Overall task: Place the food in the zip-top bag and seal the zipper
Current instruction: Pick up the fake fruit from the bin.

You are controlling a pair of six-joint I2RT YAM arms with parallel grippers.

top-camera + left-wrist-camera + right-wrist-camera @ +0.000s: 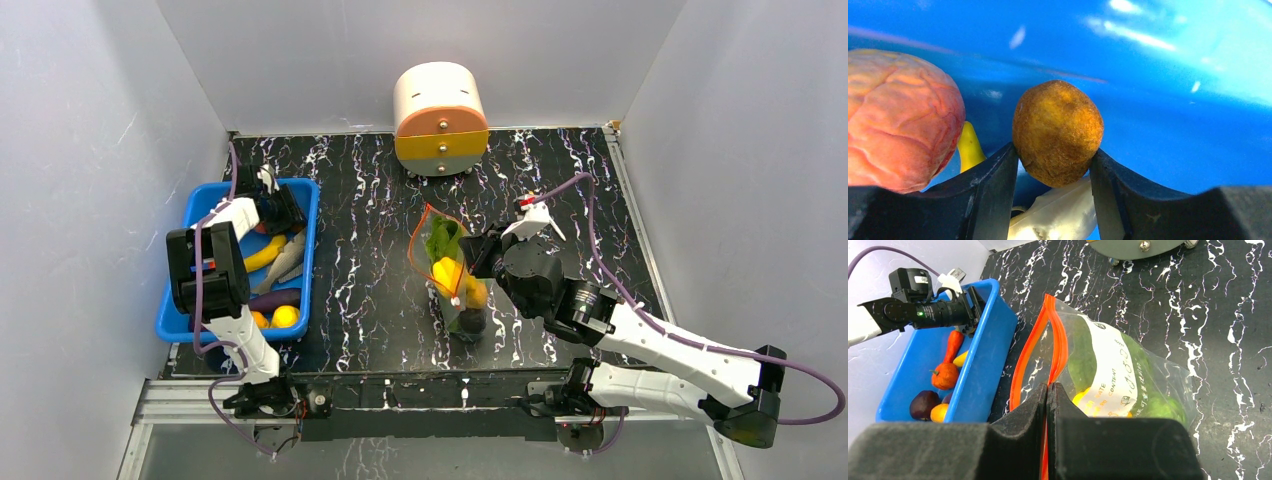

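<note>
The left gripper (1053, 151) pinches the brown lump (1058, 132) inside the blue bin (983, 355) at the overhead view's left; it should lift clear of the bin wall, then carry to the zip-top bag (455, 300) at centre, whose zipper (1027, 352) the right gripper (1048, 390) holds, jaws pressed together on it. The bag's white label (1110, 370) seems to read "DATE" and "CONTENT"; the handwriting is illegible.

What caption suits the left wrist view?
Left gripper grips a brown fuzzy ball inside the blue bin, beside a wrinkled pink fruit.
</note>
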